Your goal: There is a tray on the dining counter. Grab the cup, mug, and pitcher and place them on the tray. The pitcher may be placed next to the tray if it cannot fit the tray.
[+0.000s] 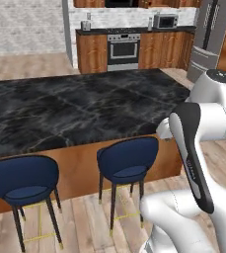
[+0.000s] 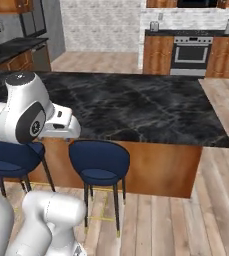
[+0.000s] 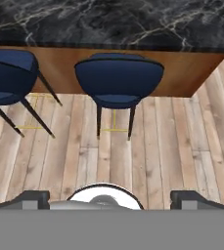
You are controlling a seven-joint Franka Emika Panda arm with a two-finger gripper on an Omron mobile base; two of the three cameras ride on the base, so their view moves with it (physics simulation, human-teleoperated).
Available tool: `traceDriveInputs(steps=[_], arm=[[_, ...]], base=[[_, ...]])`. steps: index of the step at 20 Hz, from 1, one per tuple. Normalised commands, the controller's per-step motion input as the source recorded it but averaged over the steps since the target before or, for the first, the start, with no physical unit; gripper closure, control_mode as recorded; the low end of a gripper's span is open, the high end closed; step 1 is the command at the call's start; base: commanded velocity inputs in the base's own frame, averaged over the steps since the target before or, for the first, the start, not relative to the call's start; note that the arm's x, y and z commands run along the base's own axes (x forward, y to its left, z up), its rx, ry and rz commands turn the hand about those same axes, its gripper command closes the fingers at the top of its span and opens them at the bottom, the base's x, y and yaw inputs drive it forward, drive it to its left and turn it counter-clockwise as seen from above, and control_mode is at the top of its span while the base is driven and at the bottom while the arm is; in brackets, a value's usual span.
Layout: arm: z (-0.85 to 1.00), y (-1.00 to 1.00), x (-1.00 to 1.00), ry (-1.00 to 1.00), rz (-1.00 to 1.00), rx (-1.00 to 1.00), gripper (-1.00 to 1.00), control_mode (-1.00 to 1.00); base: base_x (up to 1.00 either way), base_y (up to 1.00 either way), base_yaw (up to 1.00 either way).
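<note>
Two round-backed navy stools (image 1: 127,162) on thin dark legs stand at the wood front edge of the dining counter (image 1: 75,111), a broad black marble slab with pale veins. The gripper (image 3: 111,199) is spread wide, empty, above plank flooring (image 3: 157,146).

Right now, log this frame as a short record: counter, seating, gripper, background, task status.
counter: black marble dining counter with wood front
seating: two blue stools at its near edge, standing on wood floor
gripper: open, aimed down at floor before the stools, holding nothing
background: oven and microwave on far wall, fridge at right
task status: nothing picked up yet
</note>
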Motion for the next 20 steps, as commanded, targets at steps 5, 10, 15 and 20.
traceDriveInputs(steps=[5, 10, 15, 20], arm=[[0.0, 0.0, 0.0, 0.0, 0.0, 0.0, -1.0, 1.0], [0.0, 0.0, 0.0, 0.0, 0.0, 0.0, -1.0, 1.0], [0.0, 0.0, 0.0, 0.0, 0.0, 0.0, -1.0, 1.0], [0.0, 0.0, 0.0, 0.0, 0.0, 0.0, -1.0, 1.0]], base=[[0.0, -1.0, 0.0], [0.0, -1.0, 0.0], [0.0, -1.0, 0.0], [0.03, -1.0, 0.0]])
